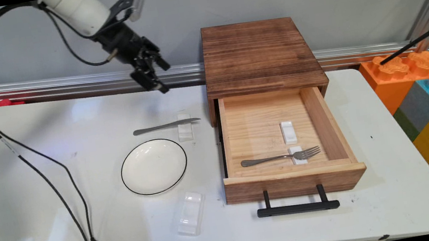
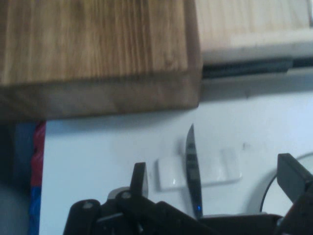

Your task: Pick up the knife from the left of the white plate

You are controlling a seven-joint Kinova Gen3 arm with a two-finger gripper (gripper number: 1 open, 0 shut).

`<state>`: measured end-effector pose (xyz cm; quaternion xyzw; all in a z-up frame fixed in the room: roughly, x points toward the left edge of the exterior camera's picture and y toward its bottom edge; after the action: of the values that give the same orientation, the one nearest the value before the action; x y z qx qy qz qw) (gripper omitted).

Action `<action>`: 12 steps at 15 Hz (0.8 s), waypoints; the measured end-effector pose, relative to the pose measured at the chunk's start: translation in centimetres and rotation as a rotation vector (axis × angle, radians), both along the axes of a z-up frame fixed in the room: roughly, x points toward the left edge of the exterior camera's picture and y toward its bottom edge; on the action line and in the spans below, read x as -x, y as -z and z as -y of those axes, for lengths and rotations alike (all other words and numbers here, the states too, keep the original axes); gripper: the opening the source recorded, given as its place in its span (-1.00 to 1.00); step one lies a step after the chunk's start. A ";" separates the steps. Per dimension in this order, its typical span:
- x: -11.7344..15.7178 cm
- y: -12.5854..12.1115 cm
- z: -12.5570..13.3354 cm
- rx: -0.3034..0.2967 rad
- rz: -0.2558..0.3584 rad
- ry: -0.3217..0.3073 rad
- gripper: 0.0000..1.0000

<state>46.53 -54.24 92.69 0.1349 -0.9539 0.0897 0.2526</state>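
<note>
My gripper (image 1: 165, 78) hangs open above the table's back, left of the dark wooden box (image 1: 257, 52). In the hand view its fingers (image 2: 139, 177) stand wide apart with nothing between them. Below it a metal knife (image 1: 166, 125) lies across a small white rest (image 1: 184, 127); the hand view shows the knife (image 2: 192, 171) and its rest (image 2: 220, 169) beneath the gripper (image 2: 215, 171). A white plate (image 1: 154, 166) with a black rim sits in front of the knife. The box's drawer (image 1: 328, 125) is pulled out and holds a fork (image 1: 281, 156) and two white rests.
A fourth white rest (image 1: 190, 212) lies near the front edge, below the plate. The drawer's black handle (image 1: 298, 208) juts toward the front. Black cables (image 1: 59, 190) trail over the table's left. Large coloured blocks (image 1: 428, 97) stand off the right edge; a metal rail (image 1: 64, 85) runs along the back.
</note>
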 end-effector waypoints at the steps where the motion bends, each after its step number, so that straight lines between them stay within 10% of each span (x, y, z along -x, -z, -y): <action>1: -1.0 0.3 0.1 -0.008 0.007 -0.004 1.00; 12: -6.0 4.5 1.3 -0.100 0.069 -0.018 1.00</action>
<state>52.57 -55.52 88.17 0.1528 -0.9641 0.0490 0.2115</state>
